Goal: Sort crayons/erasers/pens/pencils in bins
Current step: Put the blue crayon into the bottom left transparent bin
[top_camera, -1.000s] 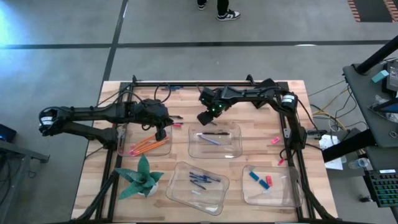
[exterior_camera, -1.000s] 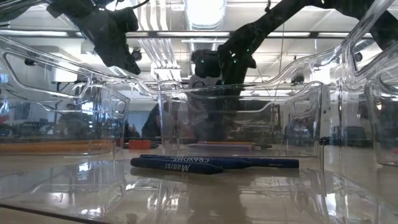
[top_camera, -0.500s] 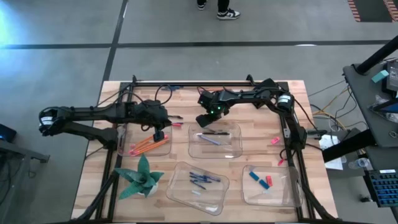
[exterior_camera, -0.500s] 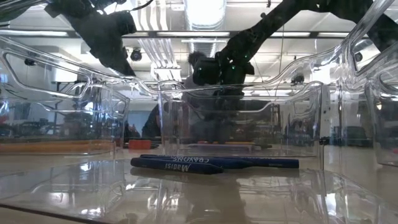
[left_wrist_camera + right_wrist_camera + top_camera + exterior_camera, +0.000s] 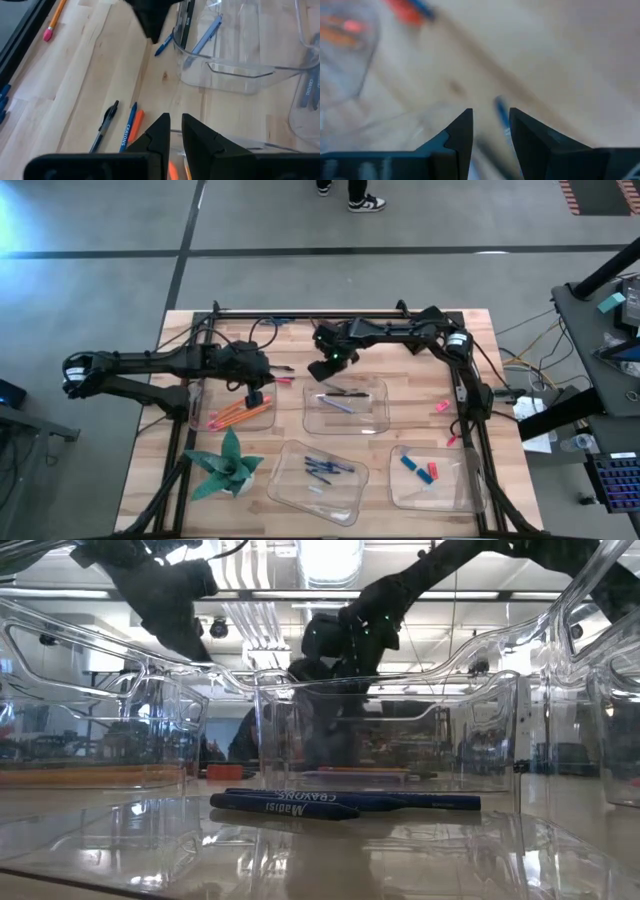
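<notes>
Left gripper (image 5: 256, 397): I have it over the far right corner of the pencil bin; from my left wrist camera the fingers (image 5: 159, 131) sit nearly together with a thin gap and nothing between them.
Pencil bin (image 5: 262, 420): clear tub at the left of the table, orange pencils (image 5: 232, 416) lying slanted inside it.
Paper plant (image 5: 225, 465): green, on the near left of the table, just in front of the pencil bin.
Loose sticks on the table (image 5: 131, 126): by the left gripper I see a black pen, a blue crayon and an orange one side by side on the wood.
Middle far bin (image 5: 375, 420): holds a dark pen and a bluish one.
Right gripper (image 5: 321, 370): I have it above the wood just beyond the far left corner of the middle far bin; jaws partly apart, holding nothing, a blue stick (image 5: 502, 114) on the table showing beyond them.
Near middle bin (image 5: 350, 498): several blue crayons (image 5: 324, 469) inside.
Eraser bin (image 5: 460, 498): near right tub, with two blue erasers and a red one (image 5: 432, 471).
Stray erasers (image 5: 442, 405): one pink piece lies on the wood right of the middle far bin, another nearer the eraser bin.
</notes>
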You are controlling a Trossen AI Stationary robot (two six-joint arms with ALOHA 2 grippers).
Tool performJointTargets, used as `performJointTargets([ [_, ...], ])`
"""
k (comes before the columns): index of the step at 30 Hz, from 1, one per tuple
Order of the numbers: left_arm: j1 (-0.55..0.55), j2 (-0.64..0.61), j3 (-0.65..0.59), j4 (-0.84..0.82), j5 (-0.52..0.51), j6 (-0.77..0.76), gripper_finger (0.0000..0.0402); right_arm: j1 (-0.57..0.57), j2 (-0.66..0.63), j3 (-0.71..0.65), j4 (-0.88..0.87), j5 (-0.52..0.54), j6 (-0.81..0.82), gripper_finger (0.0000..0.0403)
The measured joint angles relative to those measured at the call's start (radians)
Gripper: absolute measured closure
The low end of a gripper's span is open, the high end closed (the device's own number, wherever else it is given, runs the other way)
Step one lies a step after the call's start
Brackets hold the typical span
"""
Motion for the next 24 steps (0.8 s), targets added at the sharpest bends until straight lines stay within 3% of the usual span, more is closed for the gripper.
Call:
performJointTargets([
  [11, 0.000, 0.000, 0.000, -0.010, 0.000, 0.000, 0.0367, 0.076, 0.000, 0.063, -0.173, -0.022, -0.070, 0.0284],
  [24, 0.000, 0.000, 0.000, -0.010, 0.000, -0.001, 0.0367, 0.041, 0.023, 0.092, -0.155, 0.031, -0.072, 0.0284],
])
